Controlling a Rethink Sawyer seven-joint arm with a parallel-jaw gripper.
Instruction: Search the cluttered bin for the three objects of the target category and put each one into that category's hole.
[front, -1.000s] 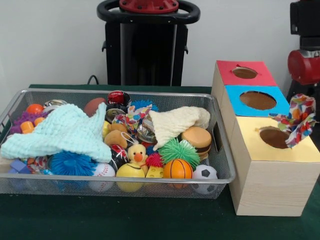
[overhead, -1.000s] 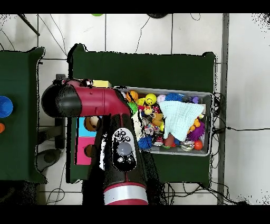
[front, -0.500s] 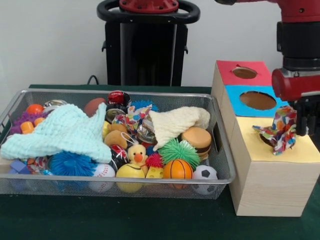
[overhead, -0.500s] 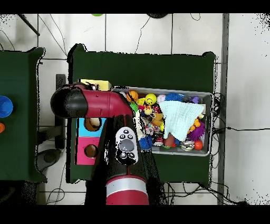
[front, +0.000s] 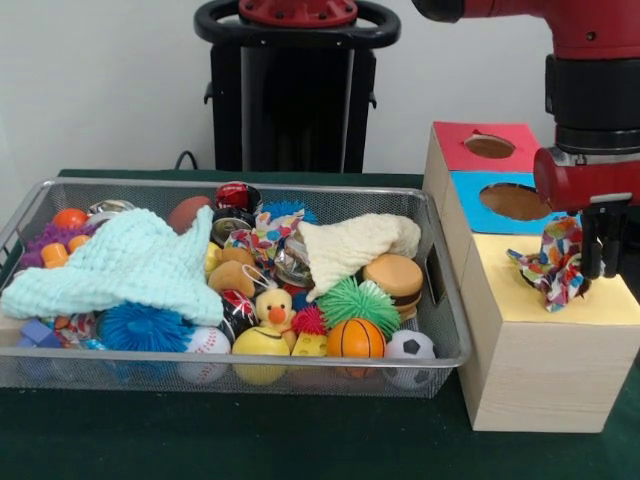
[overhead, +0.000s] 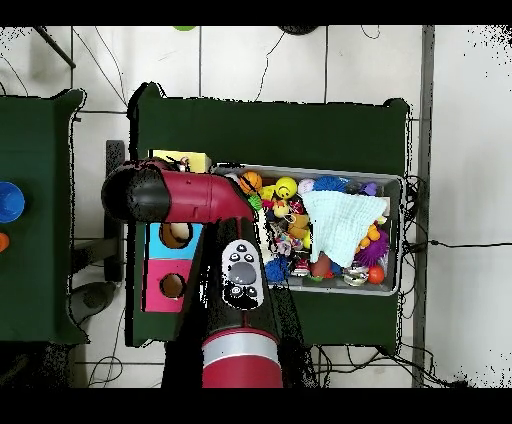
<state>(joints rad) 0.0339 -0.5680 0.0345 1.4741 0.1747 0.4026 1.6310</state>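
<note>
Right side of the front view: the gripper (front: 592, 262) hangs over the yellow section of the sorting box (front: 540, 350), its dark fingers closed on a multicoloured patterned cloth (front: 553, 265). A second ago the cloth dangled higher and further right, with the yellow hole open to view beneath it; half a second ago it had come in over the lid; now it sits bunched right at the hole, covering it, its lower folds touching the yellow top. The arm has dropped and slid slightly left across these frames. Whether any cloth has entered the hole I cannot tell; most of it shows above the lid. The blue hole (front: 515, 201) and red hole (front: 489, 146), further up the frame, stay empty and uncovered. In the overhead view the red arm (overhead: 190, 197) lies across the box at centre left, hiding gripper and cloth. The wire bin (front: 440, 330) fills the left and centre of the front view, unchanged: pale blue knitted cloth (front: 125, 262), cream cloth (front: 355, 243), a second patterned scrap (front: 262, 238) mid-bin, duck (front: 273, 306), balls, spiky toys. My read: this is the delivery step for one fabric item; release looks near, though the bunched cloth may snag on the rim. The fabric pieces left in the bin are likely the remaining targets.
</note>
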